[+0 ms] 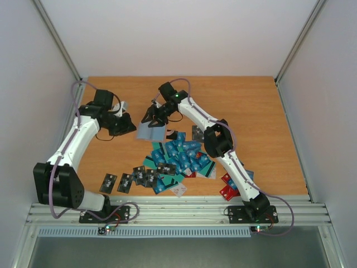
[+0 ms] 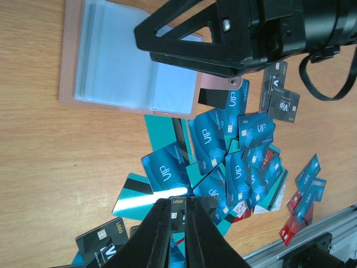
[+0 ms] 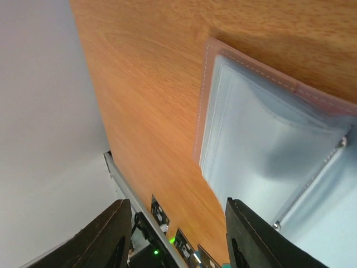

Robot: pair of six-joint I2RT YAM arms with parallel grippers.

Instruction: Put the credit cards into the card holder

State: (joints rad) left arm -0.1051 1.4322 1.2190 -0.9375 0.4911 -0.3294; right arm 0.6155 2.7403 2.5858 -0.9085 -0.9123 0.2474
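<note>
Many credit cards [image 1: 178, 159], mostly blue and teal, lie heaped mid-table; the heap also shows in the left wrist view [image 2: 234, 156]. The taupe card holder [image 1: 150, 132] lies open behind the heap, its clear pockets [image 2: 120, 61] facing up. My left gripper [image 2: 177, 202] is shut and empty above the table, left of the holder [image 1: 125, 127]. My right gripper [image 1: 149, 118] is open over the holder's far edge [image 2: 148, 40]. Its wrist view [image 3: 177, 204] shows the pockets [image 3: 268, 139] just below; contact cannot be told.
Several black cards [image 1: 125, 181] lie near the front left. A few red cards [image 1: 228, 187] lie by the right arm's base. The table's metal front rail [image 1: 178, 212] runs along the near edge, and white walls enclose the sides.
</note>
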